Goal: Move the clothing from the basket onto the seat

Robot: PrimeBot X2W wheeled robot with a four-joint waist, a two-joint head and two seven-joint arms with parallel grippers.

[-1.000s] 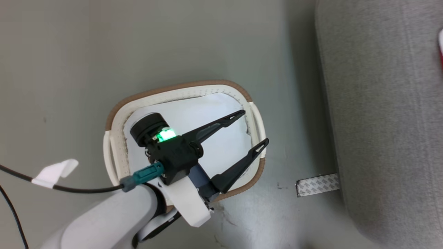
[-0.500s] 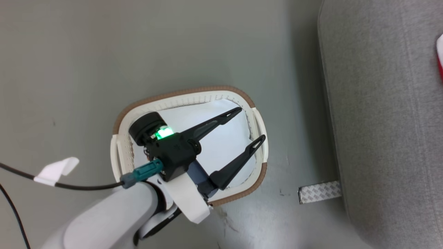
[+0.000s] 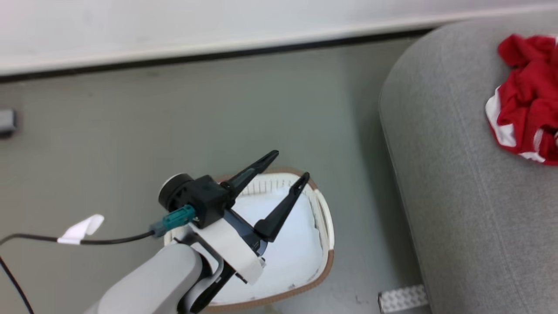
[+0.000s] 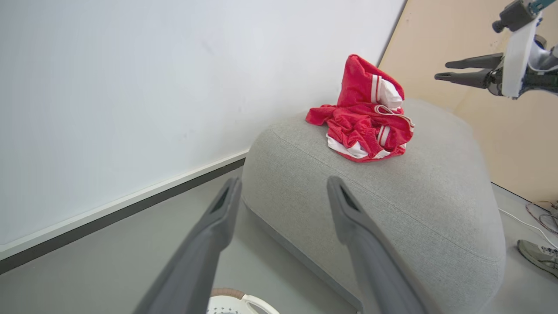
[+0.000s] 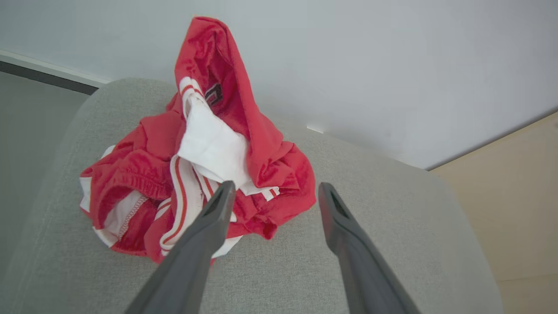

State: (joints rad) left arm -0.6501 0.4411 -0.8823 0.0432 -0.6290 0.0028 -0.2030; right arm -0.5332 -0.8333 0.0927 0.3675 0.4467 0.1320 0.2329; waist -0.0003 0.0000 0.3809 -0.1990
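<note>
Clothes heaped on seat; basket shows bare liner. Left gripper, right gripper: jaws spread, empty, apparently nothing left to carry.

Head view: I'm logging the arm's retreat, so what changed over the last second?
The camera tilted up, bringing the wall and most of the clothing on the seat into view. The left gripper swung upward over the basket, now pointing past its far rim. It stayed open and empty; the liner stayed put.
</note>
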